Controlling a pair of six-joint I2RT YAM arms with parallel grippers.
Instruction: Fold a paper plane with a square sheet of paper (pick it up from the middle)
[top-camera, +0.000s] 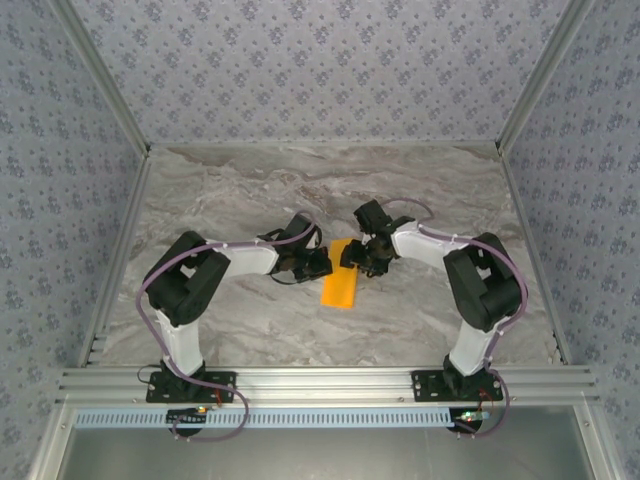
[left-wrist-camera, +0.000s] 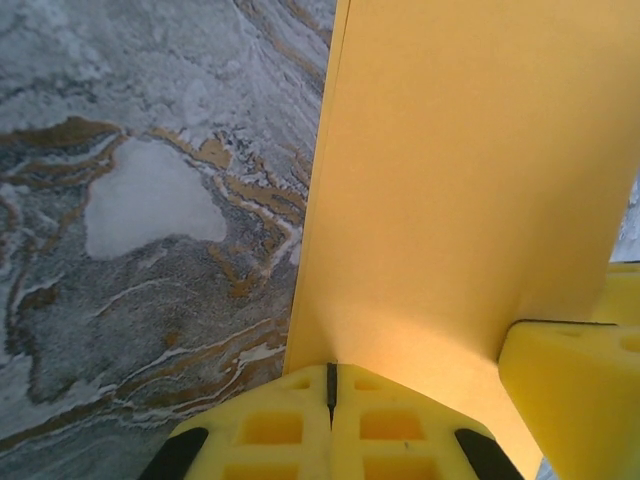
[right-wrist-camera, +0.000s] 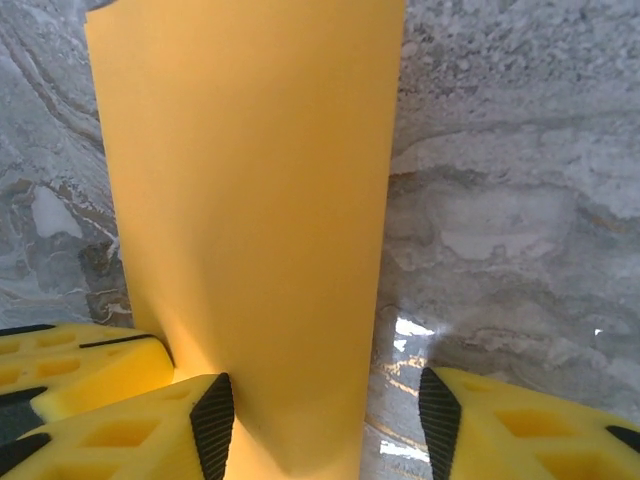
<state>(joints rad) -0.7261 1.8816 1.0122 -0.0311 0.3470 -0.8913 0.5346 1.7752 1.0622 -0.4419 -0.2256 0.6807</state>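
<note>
Currently, sheet location: the square sheet of paper (top-camera: 340, 287) is mid-table, between the two arms, and shows as a narrow orange strip rather than a square.
Sheet vs left gripper: the left gripper (top-camera: 322, 263) meets the strip's left long edge, near the far end. In the left wrist view that edge of the paper (left-wrist-camera: 470, 180) runs down to the image-left finger, left of the seam between the pads.
Left gripper state: left gripper (left-wrist-camera: 330, 385) has its yellow fingers pressed together with only a dark line between them, pinching the paper edge.
Sheet vs right gripper: the right gripper (top-camera: 360, 258) sits at the strip's right long edge, opposite the left one. In the right wrist view the paper (right-wrist-camera: 250, 200) drops into the gap and lies against the image-left pad (right-wrist-camera: 213, 420).
Right gripper state: right gripper (right-wrist-camera: 325, 405) is spread wide, with the other pad well clear of the paper and bare table (right-wrist-camera: 500, 200) showing between. Not clamping anything.
Cross-view: one right-gripper finger (left-wrist-camera: 575, 400) shows at the paper's lower right in the left wrist view.
Long axis: runs near–far across the table (top-camera: 250, 190), far end tilted slightly right.
Ends: the far end is up by the grippers, the near end points toward the arm bases.
Lifted or flat: cannot tell.
</note>
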